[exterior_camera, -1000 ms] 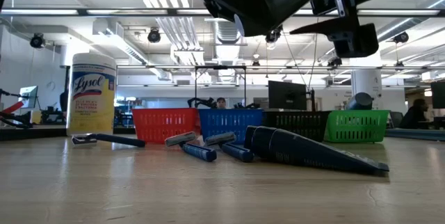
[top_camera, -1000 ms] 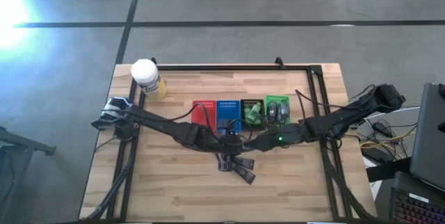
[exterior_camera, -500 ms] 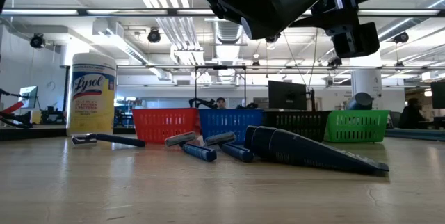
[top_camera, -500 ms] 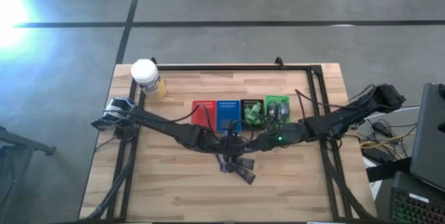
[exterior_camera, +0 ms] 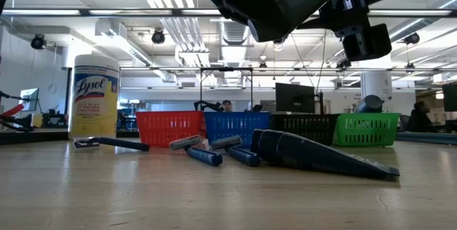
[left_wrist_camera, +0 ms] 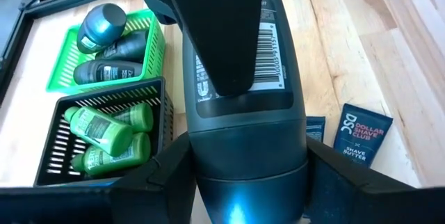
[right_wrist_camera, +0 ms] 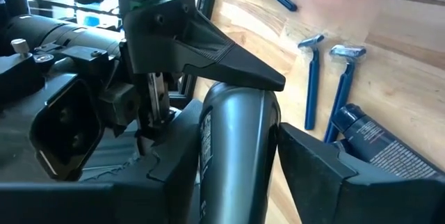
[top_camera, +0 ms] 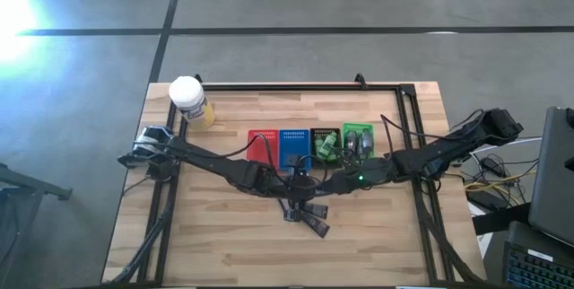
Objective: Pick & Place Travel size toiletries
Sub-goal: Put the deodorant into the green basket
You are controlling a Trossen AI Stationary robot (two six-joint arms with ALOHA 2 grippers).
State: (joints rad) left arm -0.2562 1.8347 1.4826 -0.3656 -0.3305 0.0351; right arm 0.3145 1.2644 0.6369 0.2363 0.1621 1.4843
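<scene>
A dark grey tube [left_wrist_camera: 243, 113] with a barcode hangs in the air between both grippers above the table's middle. My left gripper [left_wrist_camera: 250, 179] and my right gripper [right_wrist_camera: 240, 165] meet there [top_camera: 303, 183], each shut on the tube [right_wrist_camera: 236, 133]. A second dark tube [exterior_camera: 314, 157] lies flat on the table beside several blue razors [right_wrist_camera: 313, 78] and dark packets [left_wrist_camera: 361, 130]. Green tubes [left_wrist_camera: 104, 137] lie in the black basket, grey tubes [left_wrist_camera: 111, 50] in the green basket. My left gripper pinches the tube's wide cap end [left_wrist_camera: 250, 147] between its two fingers, which stand across the tube at its two sides. The tube is lifted clear of the table. My right gripper pinches the tube's other end [right_wrist_camera: 240, 113] between its two fingers, turned a quarter against the left gripper; one finger [left_wrist_camera: 215, 36] lies flat along the tube's barcode face. The other finger is on the tube's opposite side.
Red [top_camera: 262, 145], blue [top_camera: 293, 145], black [top_camera: 325, 145] and green [top_camera: 357, 141] baskets stand in a row just beyond the grippers. A white-capped yellow jar [top_camera: 188, 100] stands at the far left corner. Bare wood lies toward the near edge.
In the low view the two grippers with the tube between them have hardly moved. Nothing on the table has moved.
</scene>
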